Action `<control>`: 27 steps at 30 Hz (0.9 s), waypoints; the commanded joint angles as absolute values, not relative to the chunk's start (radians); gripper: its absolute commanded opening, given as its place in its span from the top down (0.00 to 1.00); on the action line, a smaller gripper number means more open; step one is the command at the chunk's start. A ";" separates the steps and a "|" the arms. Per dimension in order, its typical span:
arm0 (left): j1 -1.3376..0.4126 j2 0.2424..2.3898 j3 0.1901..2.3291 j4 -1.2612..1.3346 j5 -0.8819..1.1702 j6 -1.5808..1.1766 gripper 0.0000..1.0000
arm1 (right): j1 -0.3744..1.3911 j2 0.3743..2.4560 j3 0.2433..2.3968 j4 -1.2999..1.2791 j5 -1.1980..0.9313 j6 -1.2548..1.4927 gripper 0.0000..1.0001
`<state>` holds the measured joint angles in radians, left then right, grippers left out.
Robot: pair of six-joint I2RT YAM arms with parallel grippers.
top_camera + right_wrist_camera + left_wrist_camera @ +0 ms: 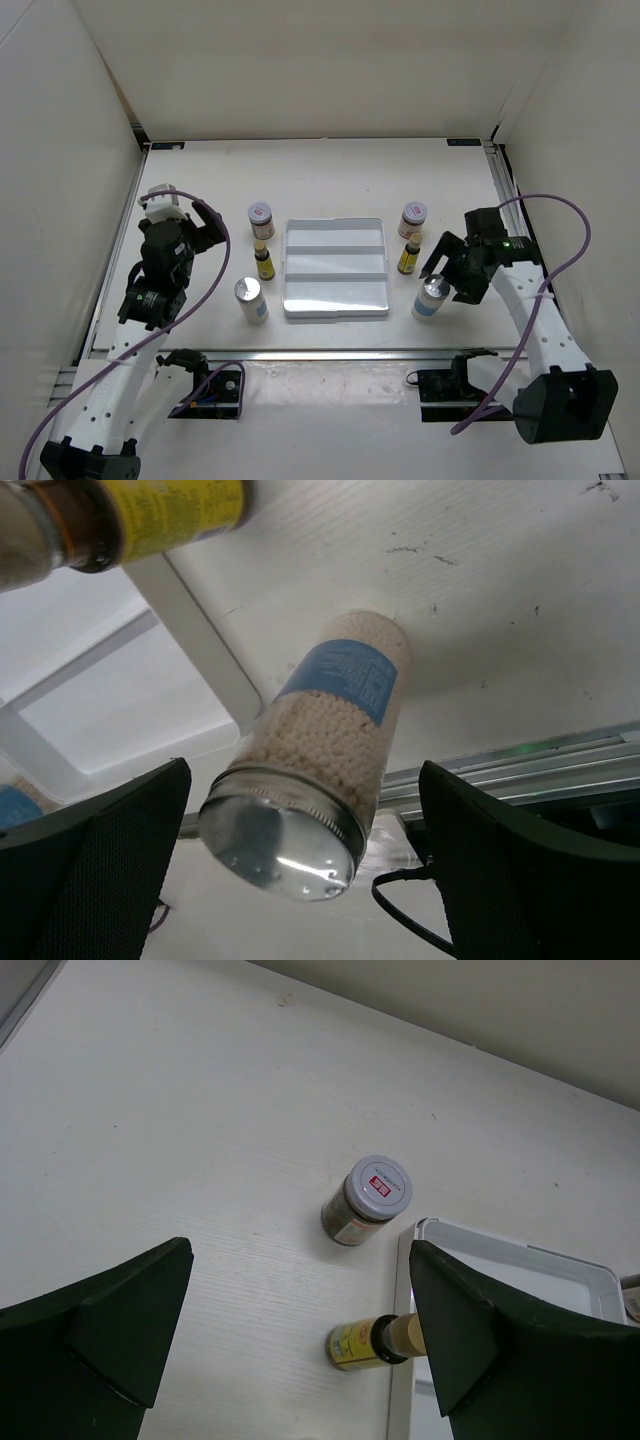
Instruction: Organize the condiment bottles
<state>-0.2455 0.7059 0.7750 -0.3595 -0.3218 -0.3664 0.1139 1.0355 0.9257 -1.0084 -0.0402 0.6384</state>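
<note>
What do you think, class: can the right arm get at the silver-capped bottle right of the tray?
Probably yes. The right end effector hangs open by the silver-capped bottle, which stands upright between its fingers in the wrist view, with clear gaps either side.

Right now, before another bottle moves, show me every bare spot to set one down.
Bare: all three compartments of the white tray; the table strip between tray and back wall. Crowded: both tray flanks, each lined with three bottles, left row and right row; the open right gripper straddles the tall right bottle.
</note>
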 commanded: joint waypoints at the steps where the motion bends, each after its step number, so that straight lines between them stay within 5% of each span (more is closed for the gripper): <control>1: -0.250 0.703 0.790 -0.365 -0.327 -0.359 0.00 | 0.132 1.072 0.896 -1.032 0.008 0.670 0.04; 11: -0.250 0.712 0.790 -0.365 -0.327 -0.359 0.00 | 0.156 1.054 0.920 -1.032 0.020 0.689 0.36; 18: -0.250 0.712 0.790 -0.365 -0.327 -0.359 0.00 | 0.156 1.026 1.035 -1.084 0.014 0.661 0.84; 22: -0.250 0.712 0.790 -0.365 -0.327 -0.359 0.00 | 0.167 1.026 1.106 -1.094 -0.038 0.652 0.96; 27: -0.250 0.712 0.790 -0.365 -0.327 -0.359 0.00 | 0.245 1.057 1.152 -1.057 -0.120 0.661 0.99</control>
<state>-0.2455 0.7162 0.7750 -0.3595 -0.3218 -0.3664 0.2062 1.0550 1.0962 -1.0832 -0.0387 0.6514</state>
